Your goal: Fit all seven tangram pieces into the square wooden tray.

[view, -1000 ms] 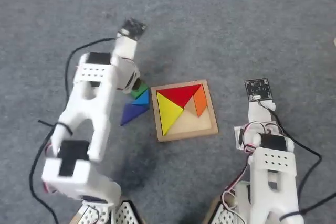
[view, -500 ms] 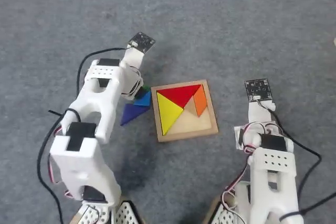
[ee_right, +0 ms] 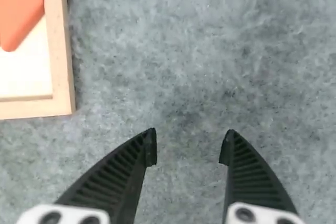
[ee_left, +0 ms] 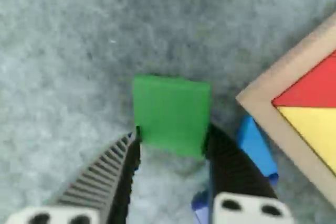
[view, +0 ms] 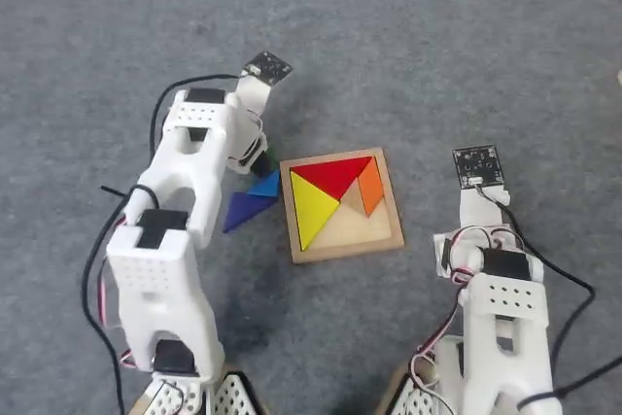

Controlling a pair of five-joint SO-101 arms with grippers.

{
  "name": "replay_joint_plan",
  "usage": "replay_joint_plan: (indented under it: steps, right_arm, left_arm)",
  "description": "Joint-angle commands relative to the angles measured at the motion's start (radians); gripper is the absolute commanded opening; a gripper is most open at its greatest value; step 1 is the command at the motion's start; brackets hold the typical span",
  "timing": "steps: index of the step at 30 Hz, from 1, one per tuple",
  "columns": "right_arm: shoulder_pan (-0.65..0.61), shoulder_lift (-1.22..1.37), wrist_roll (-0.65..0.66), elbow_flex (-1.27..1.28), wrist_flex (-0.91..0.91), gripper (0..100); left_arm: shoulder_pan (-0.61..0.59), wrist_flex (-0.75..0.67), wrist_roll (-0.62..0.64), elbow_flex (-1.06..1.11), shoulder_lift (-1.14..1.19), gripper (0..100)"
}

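1. So, the wooden tray (view: 348, 248) is laid on the grey carpet (view: 466, 65) between the arms. A red triangle (view: 330, 176), a yellow triangle (view: 311, 209) and an orange piece (view: 371, 187) are seated in it.
2. The right gripper (ee_right: 188, 148) is held open over bare carpet, just beside a tray corner.
3. The green square (ee_left: 172, 109) is straddled by the left gripper (ee_left: 170, 142), near another tray corner.
4. A dark blue triangle (view: 243, 209) and a blue piece (ee_left: 254, 148) are parked beside the tray.

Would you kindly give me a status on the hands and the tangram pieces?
Left hand astride green square on carpet. Right hand open beside tray. Red, yellow, orange seated; blue pieces crowd green square.
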Motion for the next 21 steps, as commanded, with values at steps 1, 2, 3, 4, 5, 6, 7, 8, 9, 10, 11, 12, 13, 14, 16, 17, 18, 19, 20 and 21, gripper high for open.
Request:
replay_joint_plan:
  steps: [1, 2, 3, 4, 5, 6, 7, 8, 9, 10, 11, 12, 13, 14, 16, 17, 18, 19, 20, 21]
  right_arm:
    - [0.008, -0.004, 0.011, -0.009, -0.016, 21.2]
    - [0.008, -0.004, 0.011, -0.009, -0.016, 21.2]
    - [0.008, -0.004, 0.011, -0.009, -0.016, 21.2]
    - [0.008, -0.004, 0.011, -0.009, -0.016, 21.2]
    - [0.008, -0.004, 0.011, -0.009, -0.016, 21.2]
    - [0.008, -0.004, 0.011, -0.009, -0.016, 21.2]
    - [0.008, -0.004, 0.011, -0.009, -0.016, 21.2]
    - [0.008, -0.004, 0.011, -0.009, -0.016, 21.2]
    - [0.007, -0.004, 0.011, -0.009, -0.016, 21.2]
    - [0.007, -0.004, 0.011, -0.009, -0.016, 21.2]
    - [0.007, -0.004, 0.011, -0.009, -0.016, 21.2]
    - [0.007, -0.004, 0.011, -0.009, -0.016, 21.2]
    - [0.007, -0.004, 0.011, -0.009, -0.016, 21.2]
    - [0.007, -0.004, 0.011, -0.009, -0.016, 21.2]
    - [0.007, -0.004, 0.011, -0.009, -0.016, 21.2]
    - [0.007, -0.004, 0.011, -0.009, -0.016, 21.2]
    - [0.007, -0.004, 0.011, -0.009, -0.016, 21.2]
    - [0.007, -0.004, 0.011, -0.009, -0.016, 21.2]
    - [0.007, -0.004, 0.011, -0.009, -0.016, 21.2]
    - [0.007, -0.004, 0.011, -0.009, -0.016, 21.2]
  left_arm:
    - [0.005, 0.074, -0.006, -0.143, 0.066, 20]
    - [0.003, 0.084, -0.006, -0.168, 0.083, 19]
    - [0.003, 0.095, -0.006, -0.194, 0.097, 19]
    - [0.003, 0.106, -0.006, -0.216, 0.11, 19]
    - [0.005, 0.115, -0.005, -0.236, 0.123, 19]
    - [0.005, 0.126, -0.005, -0.257, 0.133, 19]
    - [0.005, 0.133, -0.005, -0.277, 0.144, 19]
    - [0.005, 0.141, -0.005, -0.297, 0.157, 19]
    - [0.005, 0.15, -0.005, -0.315, 0.167, 19]
    - [0.005, 0.163, -0.005, -0.334, 0.18, 19]
    - [0.005, 0.173, -0.005, -0.351, 0.19, 19]
    - [0.006, 0.183, -0.008, -0.366, 0.199, 19]
    - [0.006, 0.19, -0.009, -0.38, 0.209, 19]
    - [0.006, 0.195, -0.008, -0.395, 0.215, 18]
    - [0.005, 0.196, -0.005, -0.429, 0.232, 18]
    - [0.003, 0.196, -0.005, -0.444, 0.238, 17]
    - [0.003, 0.196, -0.005, -0.456, 0.245, 16]
    - [0.003, 0.198, -0.005, -0.466, 0.247, 15]
    - [0.003, 0.198, -0.005, -0.472, 0.245, 15]
    - [0.003, 0.198, -0.002, -0.475, 0.242, 16]
